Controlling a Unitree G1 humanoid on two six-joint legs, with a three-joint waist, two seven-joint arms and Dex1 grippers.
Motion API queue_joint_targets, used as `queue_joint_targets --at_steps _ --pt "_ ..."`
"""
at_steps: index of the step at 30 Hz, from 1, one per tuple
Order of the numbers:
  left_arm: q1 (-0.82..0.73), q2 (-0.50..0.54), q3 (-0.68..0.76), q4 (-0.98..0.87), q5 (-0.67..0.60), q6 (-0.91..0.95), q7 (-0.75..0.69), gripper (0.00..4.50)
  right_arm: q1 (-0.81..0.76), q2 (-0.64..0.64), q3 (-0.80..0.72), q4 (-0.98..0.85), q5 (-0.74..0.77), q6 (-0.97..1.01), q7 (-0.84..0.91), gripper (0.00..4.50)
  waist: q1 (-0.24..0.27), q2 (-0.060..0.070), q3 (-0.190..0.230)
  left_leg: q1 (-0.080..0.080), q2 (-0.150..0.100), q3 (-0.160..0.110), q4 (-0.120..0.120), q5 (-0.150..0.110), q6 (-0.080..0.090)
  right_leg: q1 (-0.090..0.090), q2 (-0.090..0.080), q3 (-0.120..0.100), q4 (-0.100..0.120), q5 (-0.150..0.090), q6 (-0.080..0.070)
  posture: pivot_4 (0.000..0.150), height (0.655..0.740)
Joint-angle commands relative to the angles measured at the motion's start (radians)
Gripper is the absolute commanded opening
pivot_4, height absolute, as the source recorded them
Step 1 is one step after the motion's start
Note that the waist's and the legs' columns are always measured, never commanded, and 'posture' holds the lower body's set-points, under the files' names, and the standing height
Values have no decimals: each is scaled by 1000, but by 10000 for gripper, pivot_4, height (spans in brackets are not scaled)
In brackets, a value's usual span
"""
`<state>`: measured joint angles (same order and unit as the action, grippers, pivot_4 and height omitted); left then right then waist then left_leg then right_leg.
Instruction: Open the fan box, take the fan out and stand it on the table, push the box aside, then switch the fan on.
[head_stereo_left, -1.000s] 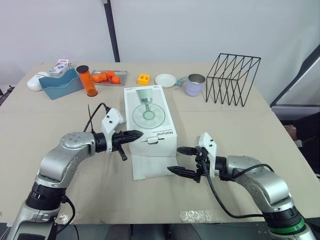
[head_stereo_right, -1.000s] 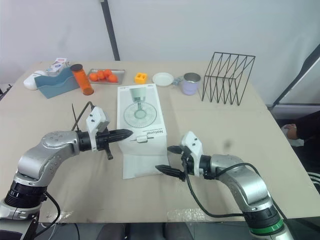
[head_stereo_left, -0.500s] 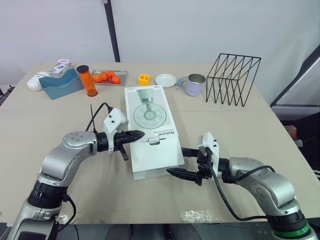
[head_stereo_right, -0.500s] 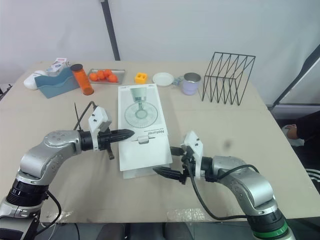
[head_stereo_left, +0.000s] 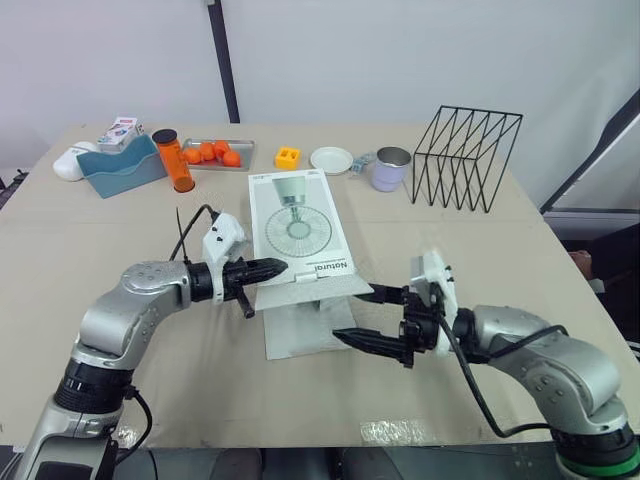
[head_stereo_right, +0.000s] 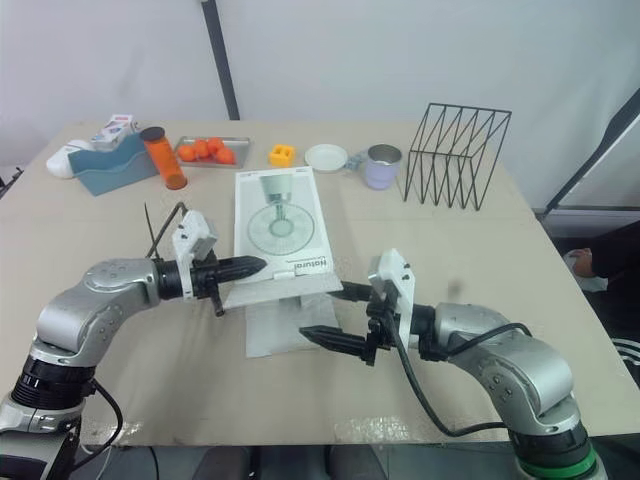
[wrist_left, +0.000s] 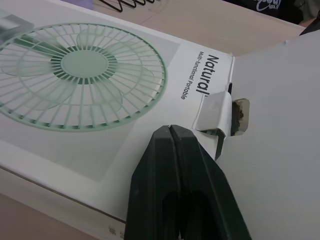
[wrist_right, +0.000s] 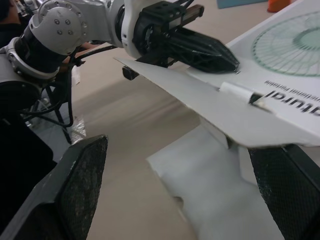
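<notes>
Nearest to the robot, the right gripper (head_stereo_left: 372, 318) is over the table (head_stereo_left: 470, 260) with its two fingers spread wide. One finger is at the free edge of the fan box's front flap (head_stereo_left: 318, 292) and the other is lower, near the table. I cannot tell if the upper finger really touches the flap. The flap stands out about level, off the table, and a second white panel (head_stereo_left: 300, 332) lies flat on the table under it.

A little further, the left gripper (head_stereo_left: 283, 266) has its fingers pressed together, holding nothing. Its tip rests on the top of the fan box (head_stereo_left: 298, 222), near the line where the flap begins.

The box lies flat in the middle of the table, fan picture up.

At the far edge stand a blue holder (head_stereo_left: 120, 170), an orange bottle (head_stereo_left: 172, 160), a metal tray (head_stereo_left: 244, 152) with oranges, a yellow block (head_stereo_left: 288, 157), a white plate (head_stereo_left: 331, 160), a mug (head_stereo_left: 390, 170) and a black wire rack (head_stereo_left: 467, 158).
</notes>
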<state>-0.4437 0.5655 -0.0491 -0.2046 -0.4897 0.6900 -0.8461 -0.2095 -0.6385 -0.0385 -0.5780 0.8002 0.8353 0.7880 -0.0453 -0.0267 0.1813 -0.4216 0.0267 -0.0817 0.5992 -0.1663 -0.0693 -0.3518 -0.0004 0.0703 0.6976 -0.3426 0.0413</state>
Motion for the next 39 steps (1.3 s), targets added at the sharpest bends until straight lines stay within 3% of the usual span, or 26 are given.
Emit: queue_joint_targets --at_steps 1,9,16,24,39 --pt "-20 12 57 20 -20 -53 -31 0 -32 10 -21 -22 -9 -49 -23 38203 0 0 1 -1 0 0 0 0 0 -1 0 0 0 0 0 1500 7400" --pt "-66 6 130 37 -40 -140 -38 0 -132 43 10 81 -140 -170 -65 929 1 -2 2 -6 0 -1 0 0 0 -5 0 -1 0 0 0 1500 7400" --pt "-141 -32 183 44 -81 -160 4 0 -239 98 104 204 -305 -236 -132 236 1 -2 2 -6 0 -1 0 0 0 -5 0 -1 0 1 -1 1500 7400" --pt "-119 -51 110 5 -49 -133 48 0 -276 127 187 251 -408 -208 -155 236 0 -2 2 -6 0 -1 0 0 0 -5 -1 -1 0 4 -7 1500 7400" --pt "-46 -46 -68 51 80 -101 73 0 -275 126 197 190 -419 -162 -127 236 0 -2 2 -6 0 -1 0 0 0 -5 -1 -1 1 4 -7 1500 7400"
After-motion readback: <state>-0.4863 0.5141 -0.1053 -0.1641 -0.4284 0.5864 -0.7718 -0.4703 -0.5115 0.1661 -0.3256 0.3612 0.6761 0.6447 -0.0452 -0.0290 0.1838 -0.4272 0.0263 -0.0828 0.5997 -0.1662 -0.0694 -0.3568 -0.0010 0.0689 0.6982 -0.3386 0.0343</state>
